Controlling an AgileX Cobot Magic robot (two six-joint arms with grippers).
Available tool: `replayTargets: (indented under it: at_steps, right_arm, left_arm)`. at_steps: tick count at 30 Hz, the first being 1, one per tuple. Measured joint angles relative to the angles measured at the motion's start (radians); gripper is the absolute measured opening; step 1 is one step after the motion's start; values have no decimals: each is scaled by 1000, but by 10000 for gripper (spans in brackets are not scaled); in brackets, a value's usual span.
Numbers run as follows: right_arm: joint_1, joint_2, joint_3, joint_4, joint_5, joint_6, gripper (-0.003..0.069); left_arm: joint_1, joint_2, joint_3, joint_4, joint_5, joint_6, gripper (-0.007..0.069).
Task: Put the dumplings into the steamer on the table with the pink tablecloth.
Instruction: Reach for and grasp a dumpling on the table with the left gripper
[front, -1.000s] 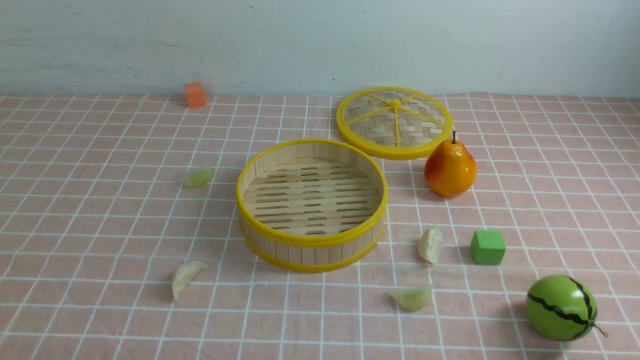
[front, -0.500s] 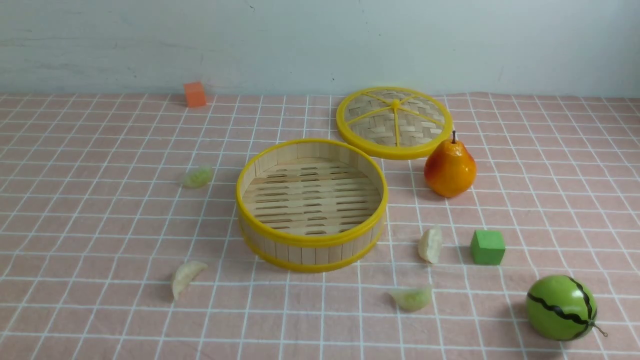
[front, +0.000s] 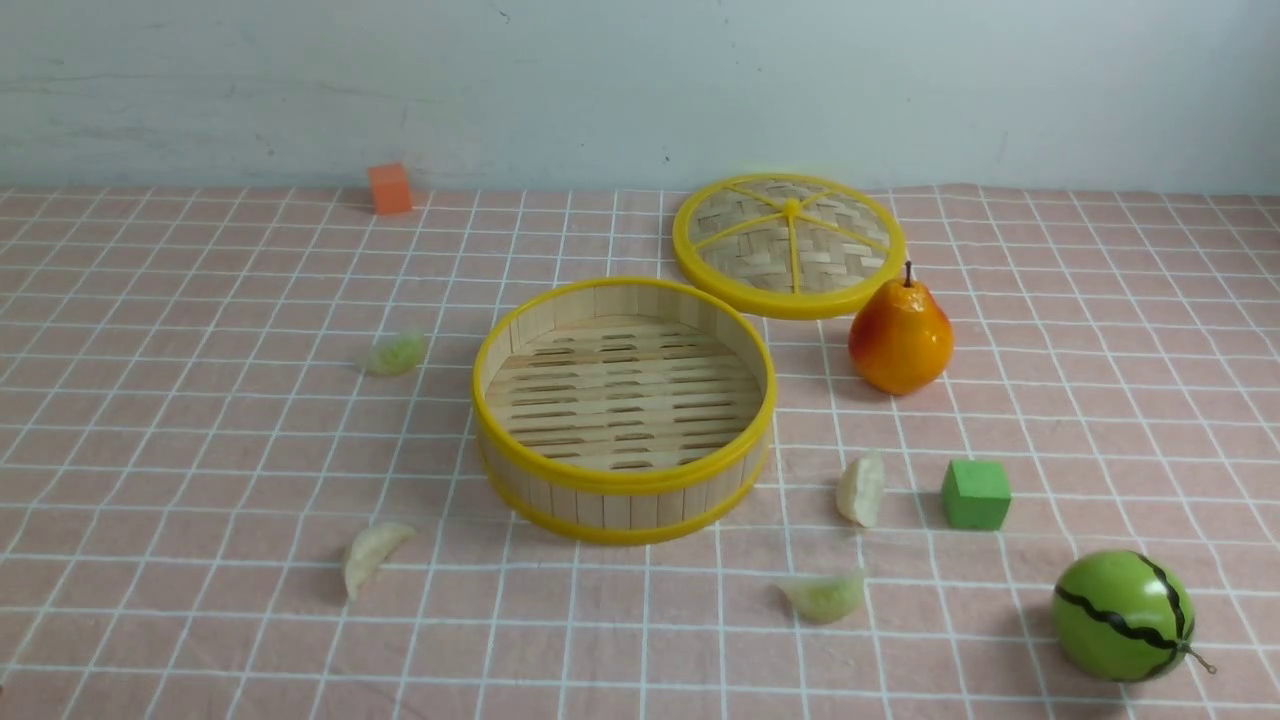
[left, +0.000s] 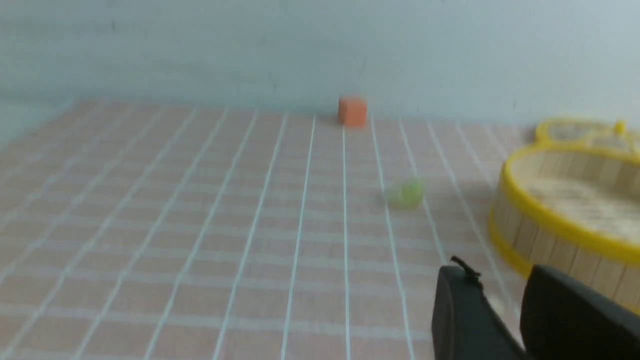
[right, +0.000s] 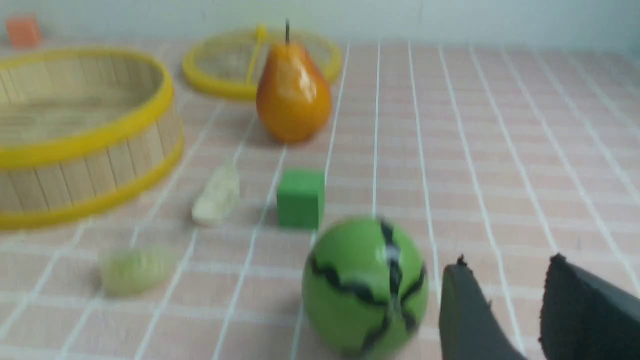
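- Steamer (front: 620, 500) at table (front: 200, 450) centre; lid (front: 788, 245) behind, rightward.
- Dumplings (front: 861, 488): two left of steamer, two right.
- Pear (front: 900, 335), cube (front: 974, 494) and melon (front: 1120, 615) farther right, pear rearmost, melon foremost.

A pale pink tablecloth (front: 200, 450), ruled into small squares by thin white lines, meets a pale blue-grey wall (front: 640, 90). The steamer (front: 620, 500) shows pale bamboo slats between bright yellow rims. The lid (front: 789, 245) is tan basket-weave with a yellow rim and spokes. The far left dumpling (front: 395, 353) and near right dumpling (front: 825, 595) are translucent pale green. The near left dumpling (front: 372, 555) and middle right dumpling (front: 862, 488) are creamy white. The pear (front: 900, 335) shades from reddish orange to yellow. The green cube (front: 974, 494) and orange cube (front: 390, 188) are plain. The toy watermelon (front: 1120, 615) is green with wavy black stripes. The left gripper (left: 497, 280) and right gripper (right: 505, 270) are dark grey-black.
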Motion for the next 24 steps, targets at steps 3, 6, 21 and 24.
replayTargets:
  at_steps: [3, 6, 21, 24]
  right_arm:
    - [0, 0, 0, 0, -166, 0, 239]
    - [0, 0, 0, 0, -385, 0, 239]
    - [0, 117, -134, 3, -498, 171, 164]
    - [0, 194, -210, 2, -460, 174, 82]
  left_arm:
    - [0, 0, 0, 1, -124, 0, 184]
    - [0, 0, 0, 1, -263, 0, 190]
    - [0, 147, -270, 18, -322, -543, 129]
    - [0, 262, -397, 51, -197, -545, 76]
